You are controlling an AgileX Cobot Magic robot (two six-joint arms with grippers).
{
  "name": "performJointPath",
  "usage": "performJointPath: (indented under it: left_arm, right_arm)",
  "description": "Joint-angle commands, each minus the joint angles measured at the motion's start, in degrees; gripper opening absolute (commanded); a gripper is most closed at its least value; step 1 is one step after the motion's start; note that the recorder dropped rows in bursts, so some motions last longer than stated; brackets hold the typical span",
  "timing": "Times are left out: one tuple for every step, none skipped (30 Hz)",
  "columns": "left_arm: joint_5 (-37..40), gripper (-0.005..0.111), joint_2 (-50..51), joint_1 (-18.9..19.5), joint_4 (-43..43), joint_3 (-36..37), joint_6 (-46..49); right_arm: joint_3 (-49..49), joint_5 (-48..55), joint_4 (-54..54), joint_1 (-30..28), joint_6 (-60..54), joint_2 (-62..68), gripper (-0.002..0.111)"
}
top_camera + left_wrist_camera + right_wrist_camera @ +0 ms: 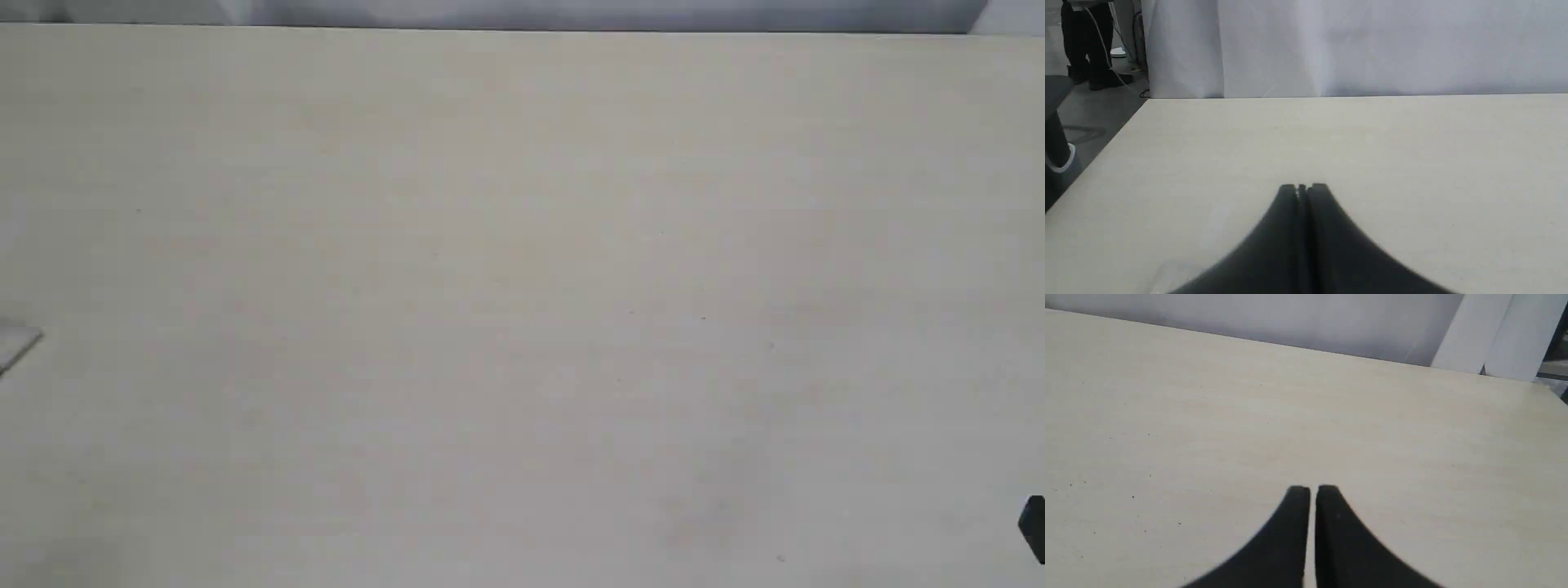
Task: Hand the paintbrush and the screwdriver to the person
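The paintbrush, the screwdriver and the person's hand are out of view in all three views. In the left wrist view my left gripper (1303,187) hovers well above the bare pale table (1412,163), its black fingers pressed together on nothing. The right wrist view shows my right gripper (1312,489) over the same table, shut with only a hairline slit between the fingers and nothing held. In the exterior view only a black bit (1034,529) shows at the right edge, where the right arm works.
A pale grey corner (18,347) of something pokes in at the exterior view's left edge; I cannot tell what it is. A white curtain (1372,45) hangs behind the table's far edge. Dark-trousered legs (1086,41) stand on the floor beyond the table's left corner.
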Motion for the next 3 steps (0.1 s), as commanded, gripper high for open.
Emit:
performJointPath:
  left_arm:
    - [-0.56, 0.0, -0.14, -0.47, -0.25, 0.12, -0.12]
    - [-0.56, 0.0, -0.14, -0.47, -0.25, 0.12, -0.12]
    - [-0.56, 0.0, -0.14, -0.47, -0.25, 0.12, -0.12]
  right_arm:
    - [0.16, 0.03, 0.28, -0.31, -0.25, -0.3, 0.004]
    - [0.16, 0.03, 0.28, -0.31, -0.25, -0.3, 0.004]
    - [0.16, 0.03, 0.28, -0.31, -0.25, -0.3, 0.004]
